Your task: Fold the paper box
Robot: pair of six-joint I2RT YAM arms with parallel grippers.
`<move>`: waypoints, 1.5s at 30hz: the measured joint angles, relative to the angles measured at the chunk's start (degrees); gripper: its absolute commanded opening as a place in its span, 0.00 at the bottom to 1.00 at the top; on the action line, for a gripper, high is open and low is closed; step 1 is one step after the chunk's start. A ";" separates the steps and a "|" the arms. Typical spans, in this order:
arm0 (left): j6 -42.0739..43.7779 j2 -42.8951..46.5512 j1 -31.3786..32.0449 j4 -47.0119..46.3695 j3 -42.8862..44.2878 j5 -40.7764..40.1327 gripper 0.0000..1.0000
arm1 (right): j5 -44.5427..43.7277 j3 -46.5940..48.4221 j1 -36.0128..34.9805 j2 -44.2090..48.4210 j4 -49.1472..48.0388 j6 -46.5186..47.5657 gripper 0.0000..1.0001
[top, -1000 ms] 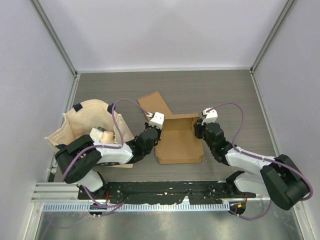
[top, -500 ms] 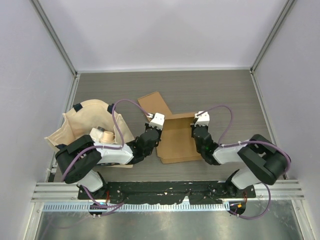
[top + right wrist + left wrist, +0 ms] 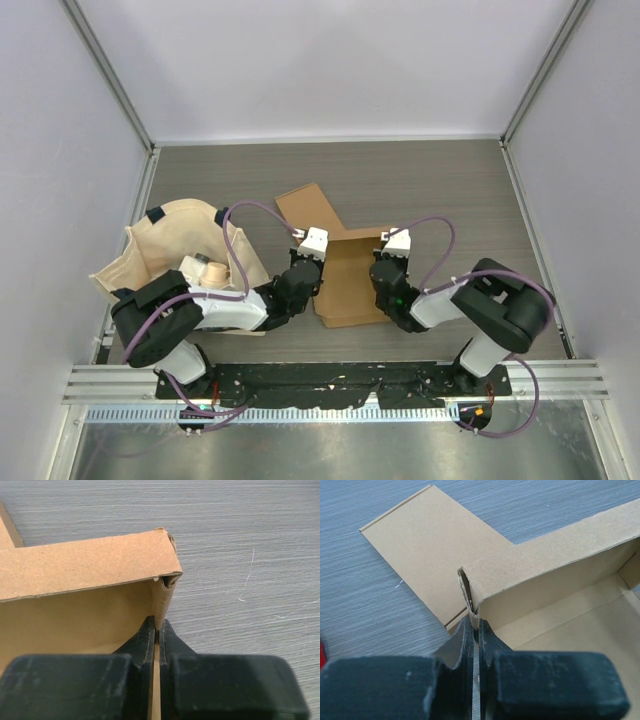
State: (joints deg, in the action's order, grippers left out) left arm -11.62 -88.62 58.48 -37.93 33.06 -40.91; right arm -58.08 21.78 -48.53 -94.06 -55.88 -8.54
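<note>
The brown paper box [image 3: 350,280] lies in the middle of the table, partly folded, its side walls raised and its lid flap [image 3: 305,205] flat toward the back left. My left gripper [image 3: 305,272] is shut on the box's left wall near its far corner; the wall [image 3: 470,597] shows between the fingers in the left wrist view. My right gripper [image 3: 385,275] is shut on the box's right wall [image 3: 162,605] near the far right corner. The box's far wall [image 3: 85,562] runs across the right wrist view.
A beige cloth bag [image 3: 175,250] with black tabs lies at the left, with a small roll [image 3: 210,270] on it beside the left arm. White enclosure walls stand on three sides. A metal rail [image 3: 330,385] runs along the near edge.
My right gripper has moved left with the box's right wall, and the box now looks narrower from above. The left gripper has held its place on the left wall.
</note>
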 measured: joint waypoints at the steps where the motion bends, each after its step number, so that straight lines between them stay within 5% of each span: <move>1: 0.02 0.00 0.04 0.00 0.00 -0.07 0.00 | 0.70 -0.22 0.02 1.62 2.10 -0.68 0.31; 3: -0.04 0.00 0.07 0.04 0.00 -0.24 0.00 | 1.81 -0.85 0.04 5.90 7.72 -2.67 0.46; 7: -0.15 0.00 0.46 0.09 0.00 0.09 0.00 | 5.46 -1.29 0.39 16.22 19.28 -7.17 0.58; 14: 0.00 0.00 0.70 0.13 0.00 0.22 0.00 | 15.52 -4.44 2.08 36.24 34.42 -13.90 0.64; 21: 0.09 0.00 0.70 0.28 0.02 0.20 0.00 | 18.71 -4.46 3.87 41.51 44.89 -18.93 0.64; 31: 0.09 0.00 0.70 0.48 0.02 0.20 0.00 | 21.14 -4.46 6.45 28.79 37.05 -17.35 0.45; 41: 0.04 0.00 0.74 0.46 0.11 0.46 0.00 | 16.02 -4.31 5.90 15.76 25.59 -14.49 0.02; 45: -0.17 -0.15 0.76 0.46 0.79 -0.17 0.00 | 12.74 -4.42 4.61 14.12 22.36 -13.88 0.01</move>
State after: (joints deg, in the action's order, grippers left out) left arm -11.79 -88.77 59.24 -37.47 33.85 -41.08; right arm -45.34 17.37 -43.92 -79.94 -33.52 -22.41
